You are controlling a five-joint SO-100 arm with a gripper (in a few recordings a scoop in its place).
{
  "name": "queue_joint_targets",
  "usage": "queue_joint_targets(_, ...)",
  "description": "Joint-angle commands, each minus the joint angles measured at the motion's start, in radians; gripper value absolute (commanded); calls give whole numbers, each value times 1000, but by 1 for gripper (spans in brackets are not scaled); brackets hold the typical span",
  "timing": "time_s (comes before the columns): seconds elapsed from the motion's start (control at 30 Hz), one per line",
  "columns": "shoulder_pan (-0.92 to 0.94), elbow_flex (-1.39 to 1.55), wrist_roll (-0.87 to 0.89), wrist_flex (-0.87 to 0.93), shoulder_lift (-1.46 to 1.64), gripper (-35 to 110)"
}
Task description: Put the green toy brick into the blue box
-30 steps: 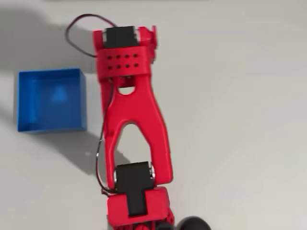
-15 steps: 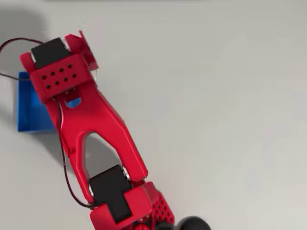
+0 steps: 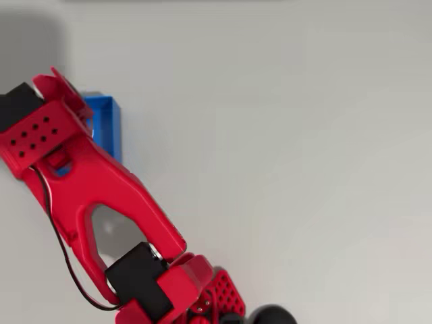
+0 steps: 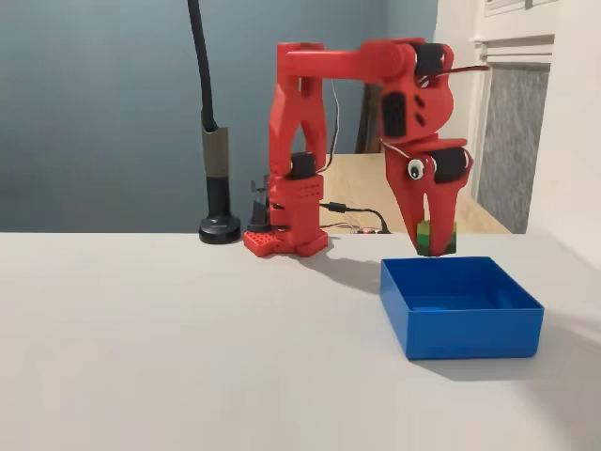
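I count one red arm [image 4: 310, 141], one gripper [image 4: 434, 242], one green toy brick [image 4: 435, 238] and one blue box [image 4: 460, 305] on my white table [image 4: 169, 357]; a single black post [image 4: 214, 141] on a round foot stands behind the arm's base; from the fixed view I see the gripper pointing straight down with its jaws pinching the green toy brick between the tips, the brick held in the air just above the far rim of the blue box, clear of the box floor; the box is open-topped and its inside looks bare from this side; the overhead view gives me what the side one cannot, namely how the arm [image 3: 101, 189] lies across the table, slanting from the bottom edge up to the left, with its upper link covering most of the blue box [image 3: 106, 125], so that I see just a strip of the right wall there
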Motion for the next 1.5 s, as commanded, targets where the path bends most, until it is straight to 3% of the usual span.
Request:
queue_joint_targets(0.0, -23, 35, 25, -17, 43, 0)
queue_joint_targets(0.47, -21, 123, 12, -80, 43, 0)
queue_joint_targets(1.0, -21, 143, -18, -78, 43, 16)
queue_joint_targets(1.47, -14, 6, 0, 17, 44, 0)
